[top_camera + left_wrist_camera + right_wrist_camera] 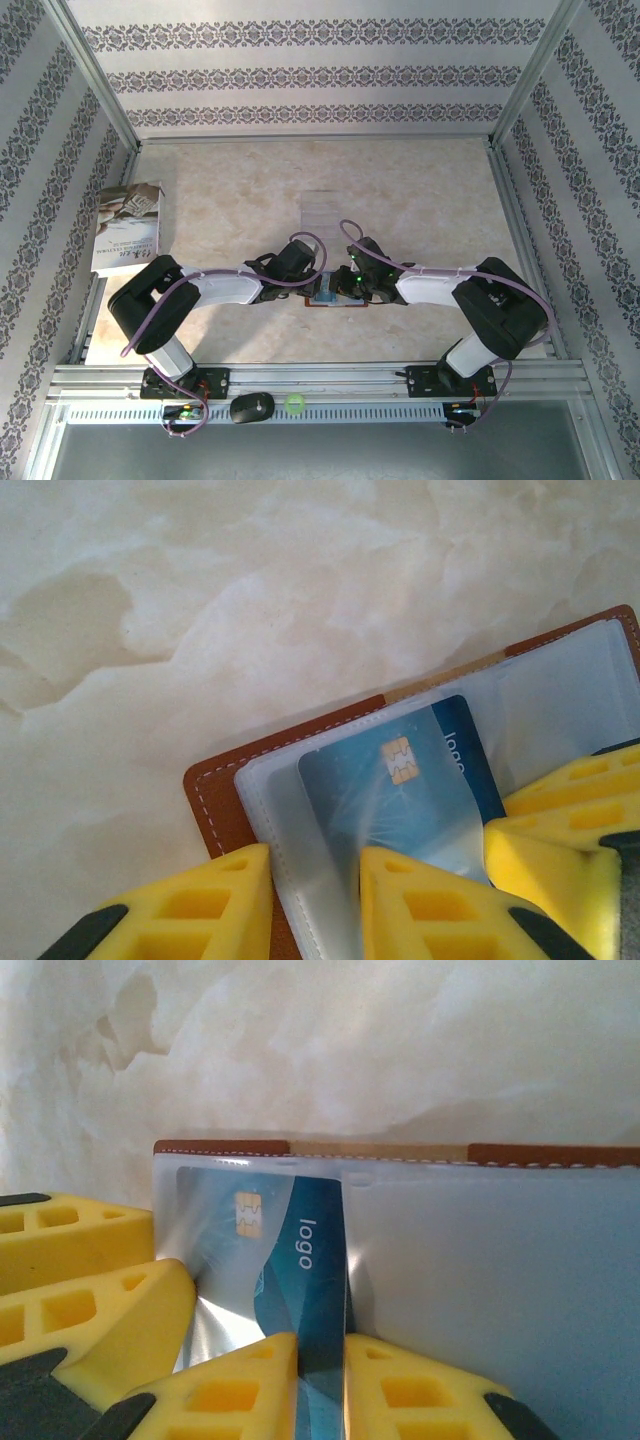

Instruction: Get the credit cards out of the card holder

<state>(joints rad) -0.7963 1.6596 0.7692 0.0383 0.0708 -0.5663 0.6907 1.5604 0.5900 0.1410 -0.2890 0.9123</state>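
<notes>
The reddish-brown card holder [225, 790] lies open on the marble tabletop, its clear sleeves facing up and its leather edge [220, 1147] along the far side. A blue credit card [400, 780] with a gold chip and the word "logo" sits partly in a sleeve. My right gripper [321, 1345] is closing on this card's [290, 1250] near end. My left gripper [315, 865] is partly open over the clear sleeve's edge beside the card. Its yellow fingers [90, 1290] sit close to the right ones [560, 810]. From above, both grippers [335, 282] meet over the holder [325, 301], which is mostly hidden.
A white-grey printed booklet [130, 228] lies at the left edge of the table. A pale translucent sheet [325, 212] lies just beyond the grippers. A black oval object [250, 407] and a green ball [294, 404] rest on the front rail. Patterned walls enclose three sides.
</notes>
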